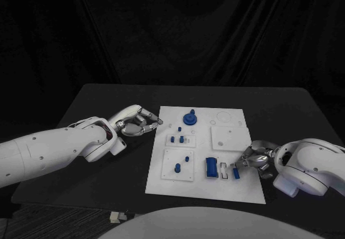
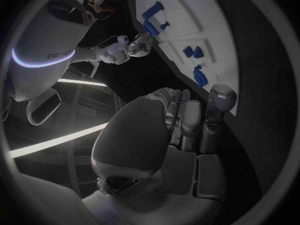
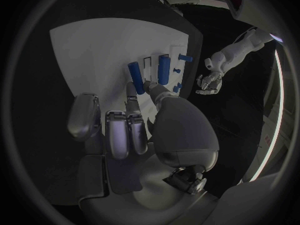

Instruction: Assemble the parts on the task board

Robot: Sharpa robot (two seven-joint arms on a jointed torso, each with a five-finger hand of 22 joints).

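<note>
Two hands sit by the task board [image 1: 216, 186]: the left hand [image 1: 138, 122] curled holding nothing, the right hand [image 1: 256, 160] touching a blue part [image 1: 236, 174].

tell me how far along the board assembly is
Several blue parts already stand on the task board, including a round knob. The right hand touches a blue bar at the board's edge. The left hand hovers curled beside the board, holding nothing visible.
</note>
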